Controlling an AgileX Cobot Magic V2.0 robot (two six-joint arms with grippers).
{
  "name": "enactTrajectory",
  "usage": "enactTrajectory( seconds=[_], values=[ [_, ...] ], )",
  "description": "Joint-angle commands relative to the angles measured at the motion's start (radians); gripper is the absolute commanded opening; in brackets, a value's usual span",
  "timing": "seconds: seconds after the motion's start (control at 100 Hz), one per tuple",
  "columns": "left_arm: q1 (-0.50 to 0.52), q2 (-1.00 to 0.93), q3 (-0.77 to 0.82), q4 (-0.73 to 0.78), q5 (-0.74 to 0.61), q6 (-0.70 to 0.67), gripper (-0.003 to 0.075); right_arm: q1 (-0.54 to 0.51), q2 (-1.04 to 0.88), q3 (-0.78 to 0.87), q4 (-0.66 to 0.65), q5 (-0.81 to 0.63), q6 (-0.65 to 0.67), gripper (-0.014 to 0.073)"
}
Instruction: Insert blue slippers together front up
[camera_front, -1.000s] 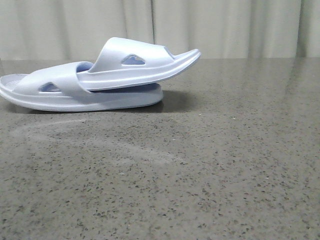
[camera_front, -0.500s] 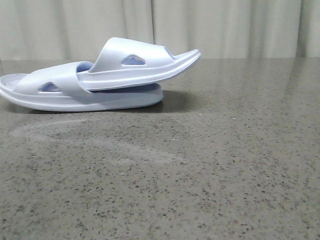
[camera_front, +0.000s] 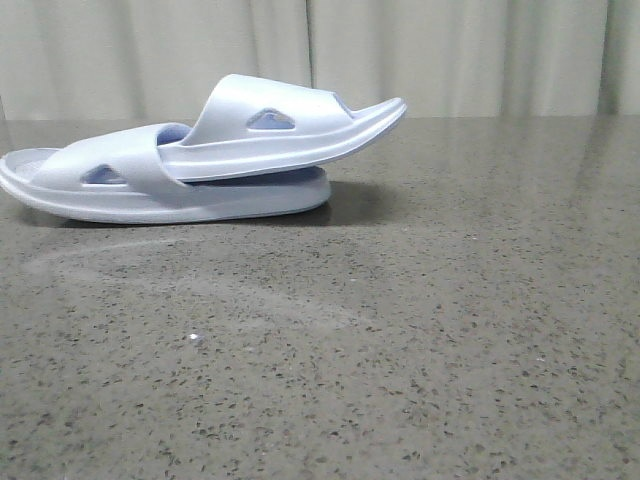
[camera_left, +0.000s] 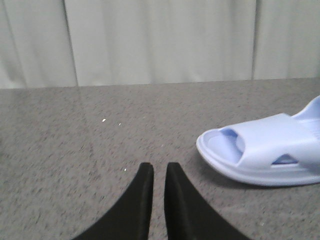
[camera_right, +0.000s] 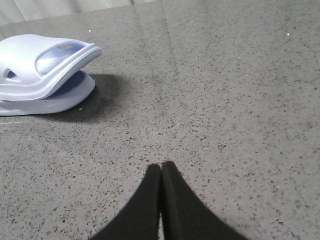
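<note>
Pale blue-white moulded foam slippers sit nested at the far left of the speckled grey stone table, close to the cream curtain behind it. One slide lies flat on the tabletop; the other is pushed under its wide strap, sole resting on the lower footbed, its free end tilted up to the right. Both arms are well clear of the pair. The left gripper has its black fingers slightly parted, holding nothing. The right gripper has its fingers pressed together, empty, above bare table.
</note>
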Motion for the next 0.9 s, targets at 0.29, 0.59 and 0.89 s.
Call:
enactTrajectory(
  seconds=[0.29, 0.59, 0.89],
  values=[
    [0.102, -0.225, 0.123, 0.128, 0.099, -0.162, 0.0015, 0.002, -0.002, -0.027, 0.010, -0.007, -0.011, -0.0079],
    [0.102, -0.225, 0.121, 0.097, 0.109, -0.165, 0.0015, 0.002, -0.002, -0.027, 0.010, -0.007, -0.011, -0.0079],
    [0.102, -0.225, 0.121, 0.097, 0.109, -0.165, 0.0015, 0.002, -0.002, -0.027, 0.012, -0.007, -0.011, -0.0079]
  ],
)
